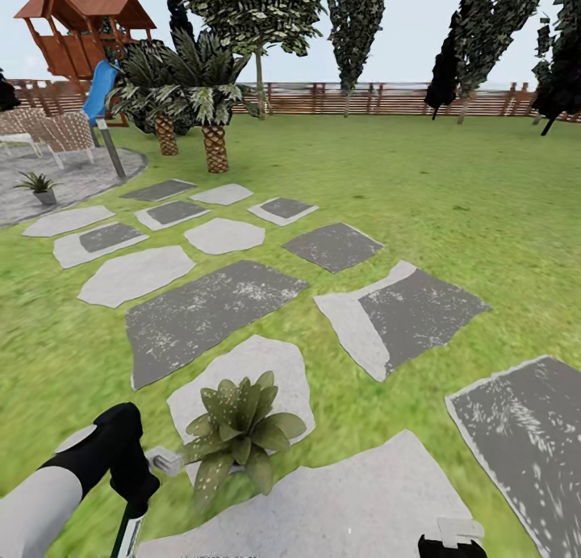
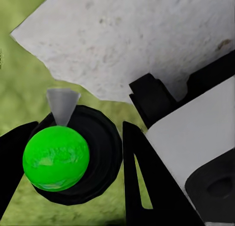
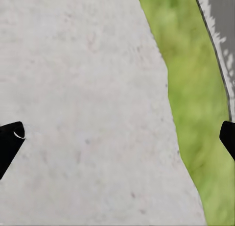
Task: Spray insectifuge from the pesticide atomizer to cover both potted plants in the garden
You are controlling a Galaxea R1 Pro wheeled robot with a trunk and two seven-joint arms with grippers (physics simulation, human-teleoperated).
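From the head, the black left gripper (image 1: 135,485) holds the white-nozzled spray bottle (image 1: 165,461) just beside the near green rosette plant (image 1: 242,430); left wrist, fingers clamp its dark green-topped body (image 2: 73,160); right wrist, black fingertips (image 3: 10,142) spread wide above pale flat stone (image 3: 83,113).

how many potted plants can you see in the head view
2. One potted plant sits on a pale stepping stone just ahead of the left gripper; the other stands far left on the grey paved patch.
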